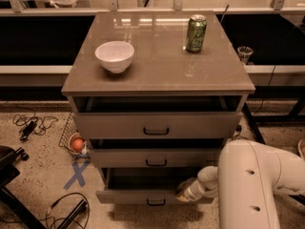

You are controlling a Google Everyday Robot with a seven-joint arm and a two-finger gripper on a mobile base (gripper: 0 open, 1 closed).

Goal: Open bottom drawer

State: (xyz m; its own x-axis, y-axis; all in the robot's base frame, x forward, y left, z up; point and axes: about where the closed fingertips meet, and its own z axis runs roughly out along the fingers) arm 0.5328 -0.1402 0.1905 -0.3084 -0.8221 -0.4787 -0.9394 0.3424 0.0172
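Note:
The bottom drawer (138, 196) is the lowest of three grey-brown drawers in the cabinet. It has a small black bar handle (156, 202). It stands pulled out a little, and a dark gap shows above its front panel. My gripper (183, 192) is at the drawer's right part, at the top edge of its front panel, on the end of my white arm (248, 185) that comes in from the lower right. The arm hides the drawer's right end.
The top drawer (156, 124) and middle drawer (156, 157) also stand slightly out. A white bowl (115, 56) and a green can (196, 33) stand on the cabinet top. A wire basket with an orange ball (77, 144), cables and a blue floor cross (76, 174) are at the left.

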